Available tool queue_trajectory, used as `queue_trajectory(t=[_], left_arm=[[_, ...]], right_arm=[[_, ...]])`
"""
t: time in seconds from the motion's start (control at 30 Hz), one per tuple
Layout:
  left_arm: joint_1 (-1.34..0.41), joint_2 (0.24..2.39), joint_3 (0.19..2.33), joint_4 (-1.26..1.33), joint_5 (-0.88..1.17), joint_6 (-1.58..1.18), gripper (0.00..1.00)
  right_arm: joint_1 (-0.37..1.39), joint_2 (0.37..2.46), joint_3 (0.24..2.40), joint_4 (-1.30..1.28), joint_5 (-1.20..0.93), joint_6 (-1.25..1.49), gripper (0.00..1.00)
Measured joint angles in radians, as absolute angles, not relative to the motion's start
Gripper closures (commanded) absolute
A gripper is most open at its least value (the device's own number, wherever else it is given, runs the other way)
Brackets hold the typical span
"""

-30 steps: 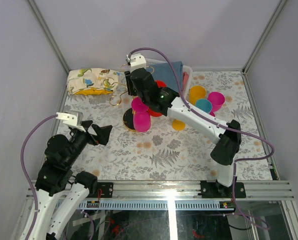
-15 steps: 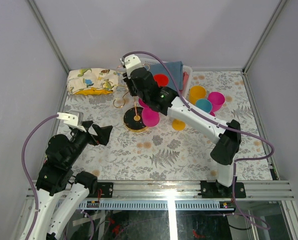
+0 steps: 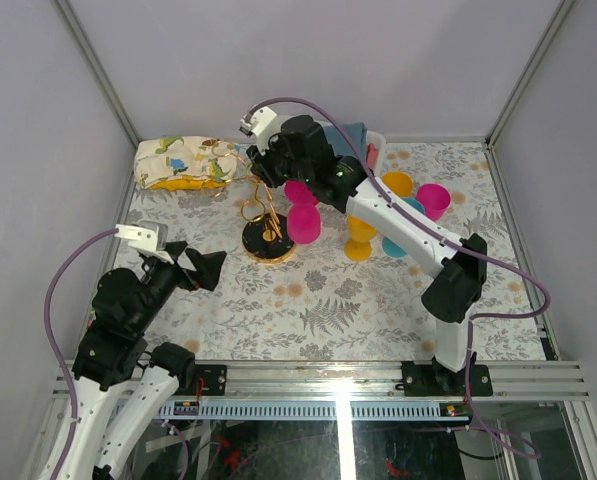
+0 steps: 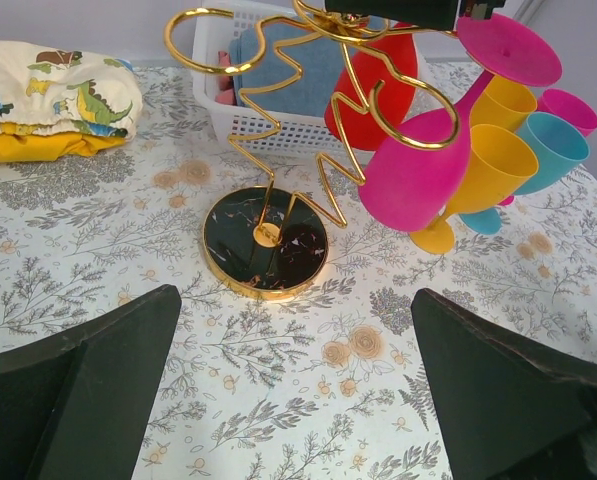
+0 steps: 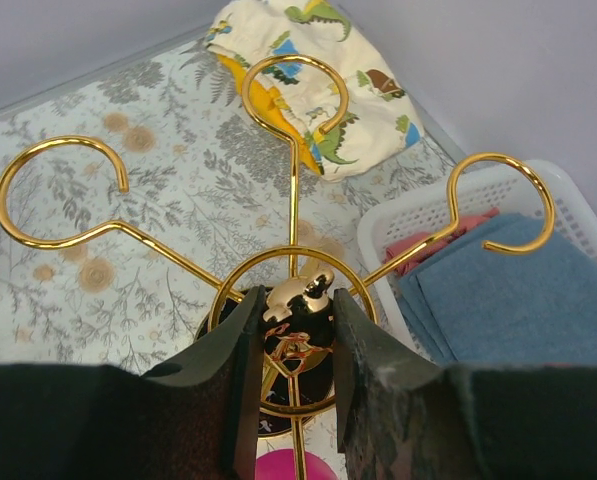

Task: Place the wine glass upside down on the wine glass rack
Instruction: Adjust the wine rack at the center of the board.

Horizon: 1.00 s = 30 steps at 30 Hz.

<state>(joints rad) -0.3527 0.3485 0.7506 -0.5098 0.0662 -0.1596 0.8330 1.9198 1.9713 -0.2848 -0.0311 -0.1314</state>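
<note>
Gold wine glass rack point(image 5: 298, 293) knob inside right gripper point(image 5: 293, 318)

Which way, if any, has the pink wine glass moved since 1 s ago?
Yes: the pink wine glass shifted right; it covered the rack base before, now hangs at its right edge.

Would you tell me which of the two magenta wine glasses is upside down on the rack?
The magenta wine glass on the wine glass rack, foot up and bowl down; the other magenta glass stands upright beside the teal glass.
</note>
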Motion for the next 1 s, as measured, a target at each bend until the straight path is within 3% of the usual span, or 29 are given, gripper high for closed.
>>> queue_trajectory(t=[0.1, 0.27, 0.57, 0.73, 1.0], left_arm=[[-0.353, 0.35, 0.75, -0.509, 0.07, -0.16, 0.0], [-0.353, 0.35, 0.747, -0.509, 0.071, -0.16, 0.0], [-0.353, 0.333, 0.746, -0.509, 0.064, -0.16, 0.0], [-0.353, 0.332, 0.743, -0.509, 0.067, -0.16, 0.0], [-0.353, 0.306, 0.733, -0.509, 0.07, -0.16, 0.0]], right_arm=[[0.817, 1.92, 1.988, -0.318, -0.106, -0.162, 0.93], [0.809, 1.92, 2.003, -0.353, -0.177, -0.181, 0.63], [0.809, 1.916, 2.012, -0.372, -0.196, -0.125, 0.31], [0.809, 1.843, 1.96, -0.343, -0.177, -0.075, 0.2], [0.809, 1.488, 1.644, -0.228, 0.036, -0.002, 0.15]])
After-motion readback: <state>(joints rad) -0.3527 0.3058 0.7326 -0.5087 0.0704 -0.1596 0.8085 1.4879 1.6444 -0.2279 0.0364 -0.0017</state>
